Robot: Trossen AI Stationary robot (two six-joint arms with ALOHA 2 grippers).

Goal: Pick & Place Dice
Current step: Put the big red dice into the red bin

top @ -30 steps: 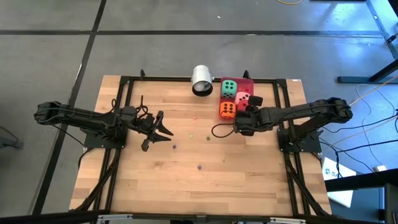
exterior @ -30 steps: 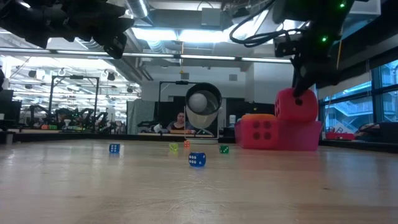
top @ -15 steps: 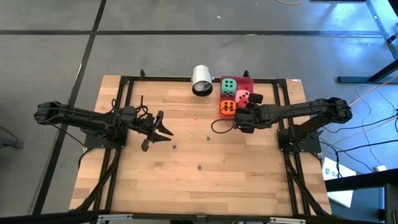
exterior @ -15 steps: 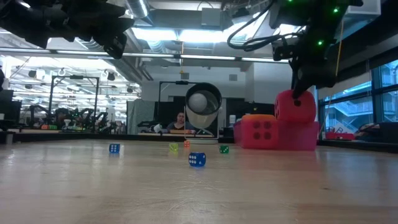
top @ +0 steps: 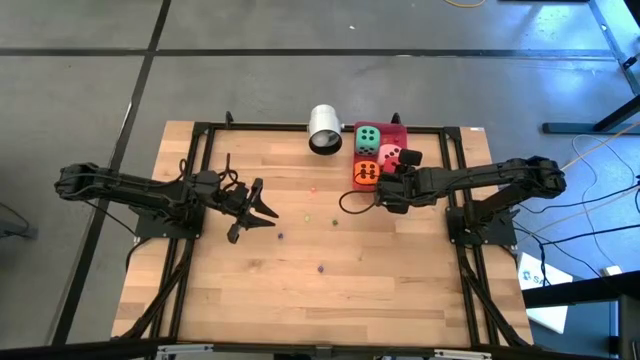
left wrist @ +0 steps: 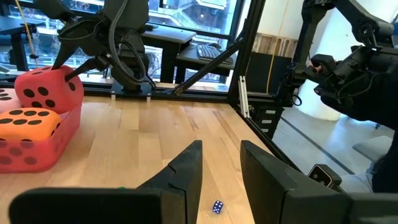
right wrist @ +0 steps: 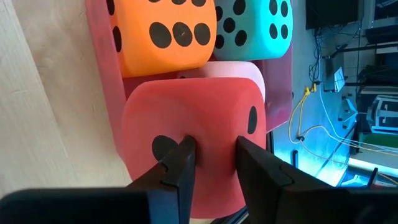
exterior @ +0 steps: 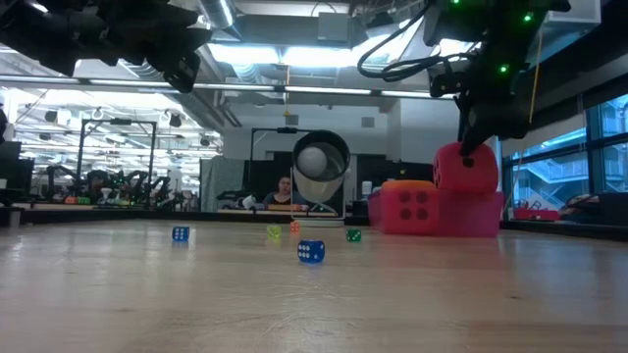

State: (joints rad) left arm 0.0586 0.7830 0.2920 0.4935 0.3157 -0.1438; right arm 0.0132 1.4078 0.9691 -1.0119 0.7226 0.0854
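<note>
The right end effector (right wrist: 210, 158) sits over the red tray (top: 397, 133) at the far right part of the desk (top: 300, 270), its two fingers pressed into the soft face of the red die (right wrist: 193, 134), which rests on top of the pink die (right wrist: 233, 71) rather than flat in the tray. That stacked seat looks deliberate enough: the orange die (top: 365, 174) and the green die (top: 368, 139) already fill the side of the tray nearer the white cylinder, so the red one has little floor left to land on. The fingers stand a narrow gap apart and dent the foam, yet whether they grip the die or are letting it go cannot be told from these views. Seen level across the desk, the red die perches on the tray's load, directly under that arm. The left end effector (left wrist: 221, 174) hangs above the bare wood on the left part of the desk, its fingers slightly apart and holding nothing, apparently waiting. The white cylinder is held up off the desk near the far edge, and a few tiny dice (exterior: 310, 252) are scattered mid-desk.
</note>
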